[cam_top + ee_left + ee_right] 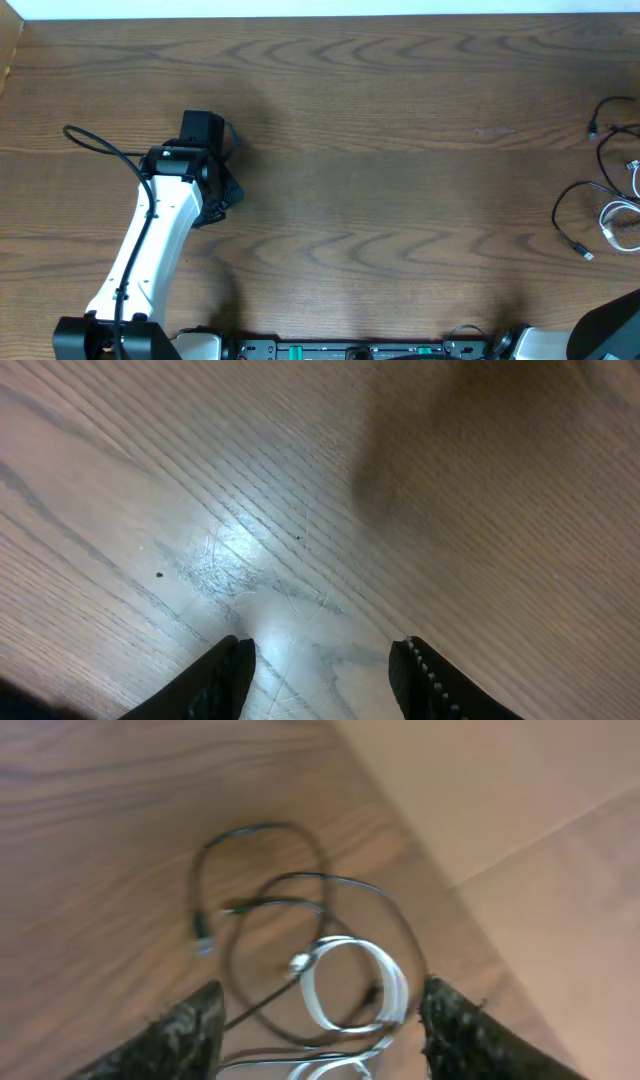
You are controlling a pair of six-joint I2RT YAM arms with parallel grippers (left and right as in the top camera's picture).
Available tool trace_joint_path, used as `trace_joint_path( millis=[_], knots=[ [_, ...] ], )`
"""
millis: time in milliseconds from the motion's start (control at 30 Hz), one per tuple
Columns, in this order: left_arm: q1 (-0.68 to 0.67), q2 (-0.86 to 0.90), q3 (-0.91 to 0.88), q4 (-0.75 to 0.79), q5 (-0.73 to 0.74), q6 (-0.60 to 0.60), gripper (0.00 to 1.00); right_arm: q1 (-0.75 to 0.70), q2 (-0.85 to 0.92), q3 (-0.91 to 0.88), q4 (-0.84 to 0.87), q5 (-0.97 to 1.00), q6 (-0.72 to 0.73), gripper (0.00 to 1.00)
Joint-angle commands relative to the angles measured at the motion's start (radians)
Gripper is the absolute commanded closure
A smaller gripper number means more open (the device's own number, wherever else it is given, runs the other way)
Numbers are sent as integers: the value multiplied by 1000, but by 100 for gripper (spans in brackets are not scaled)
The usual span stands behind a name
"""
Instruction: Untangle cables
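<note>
The cables lie tangled at the table's right edge: thin black cords (575, 205) looped around a white cord (618, 222). In the right wrist view the black loops (290, 880) and the coiled white cord (355, 985) lie just ahead of my right gripper (320, 1030), which is open above them and holds nothing. Only a bit of the right arm shows at the overhead view's bottom right corner. My left gripper (222, 190) is far off at the left, open and empty over bare wood, as the left wrist view (320, 670) shows.
A thicker black cable (100, 145) runs along the left arm at far left. The table's right edge (440, 870) lies close beside the tangle. The arm bases (350, 350) line the front edge.
</note>
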Motion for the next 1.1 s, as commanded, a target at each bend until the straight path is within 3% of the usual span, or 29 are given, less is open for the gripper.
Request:
trace_joint_path(
  millis=[0, 200, 333, 500, 700, 767, 900, 967, 1067],
  knots=[
    [4, 6, -7, -4, 8, 2, 51, 5, -3, 13, -9, -191, 18, 39],
    [4, 6, -7, -3, 8, 2, 51, 8, -3, 13, -46, -337, 18, 34],
    [4, 6, -7, 6, 31, 3, 51, 11, -3, 13, -90, -621, 18, 13],
    [-27, 6, -7, 182, 364, 245, 47, 49, 6, 8, -102, -945, 18, 11],
    [-136, 6, -7, 288, 373, 348, 37, 174, 7, -16, -123, -957, 32, 4],
    [-182, 6, -7, 292, 295, 363, 34, 241, 7, -26, -140, -917, 33, 1],
    [-241, 6, -7, 267, 146, 362, 28, 398, 22, -28, -228, -573, 48, 1],
    [-254, 6, -7, 234, 72, 362, 16, 497, 52, -28, -280, -273, 141, 1],
    [-253, 6, -7, 207, 55, 362, 6, 579, 89, -28, -320, -138, 176, 1]
  ],
)
